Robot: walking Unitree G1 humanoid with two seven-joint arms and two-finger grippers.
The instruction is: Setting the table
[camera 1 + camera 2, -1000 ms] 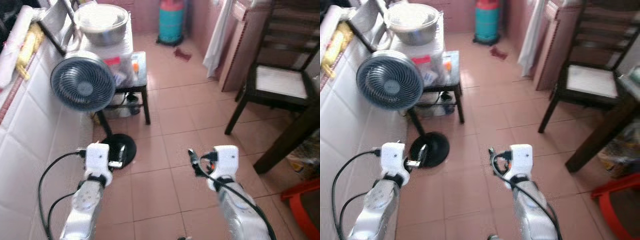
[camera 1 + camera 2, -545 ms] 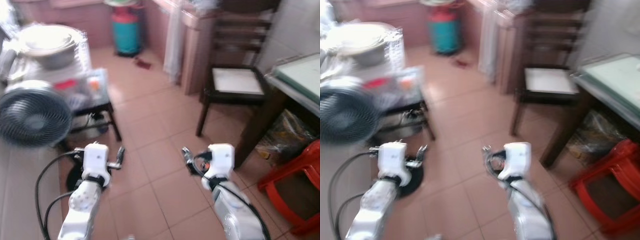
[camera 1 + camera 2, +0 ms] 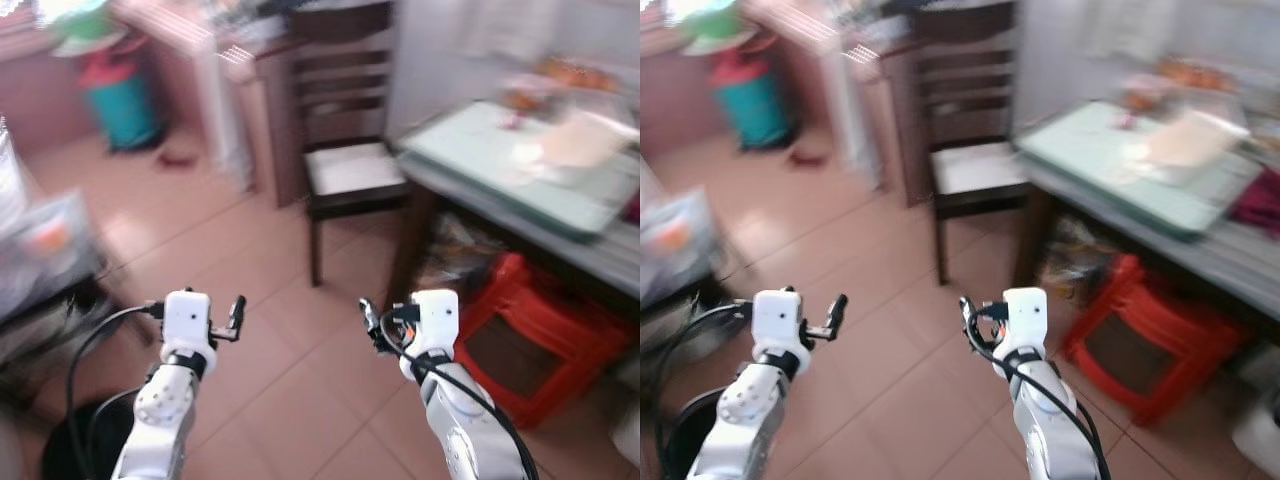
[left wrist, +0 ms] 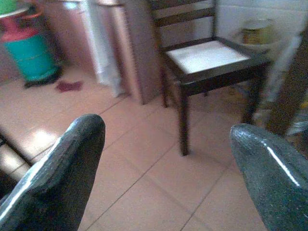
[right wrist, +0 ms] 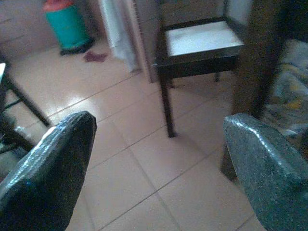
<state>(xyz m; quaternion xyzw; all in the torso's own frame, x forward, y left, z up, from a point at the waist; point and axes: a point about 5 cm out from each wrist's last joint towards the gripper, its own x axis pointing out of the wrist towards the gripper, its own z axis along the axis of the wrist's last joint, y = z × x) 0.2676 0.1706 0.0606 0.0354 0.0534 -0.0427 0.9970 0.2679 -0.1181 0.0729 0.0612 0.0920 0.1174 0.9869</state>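
two silver arms reach forward at the bottom of the frame over the tiled floor, both empty. the left tool has its fingers spread wide, and the right tool is spread wide too. at the upper right of the frame stands the worktop with a grey top and a pale green board on it, carrying blurred items i cannot tell apart. a red plastic stool sits beneath it, and a dark wooden chair with a white seat stands just beside it. a teal gas cylinder is at the upper left.
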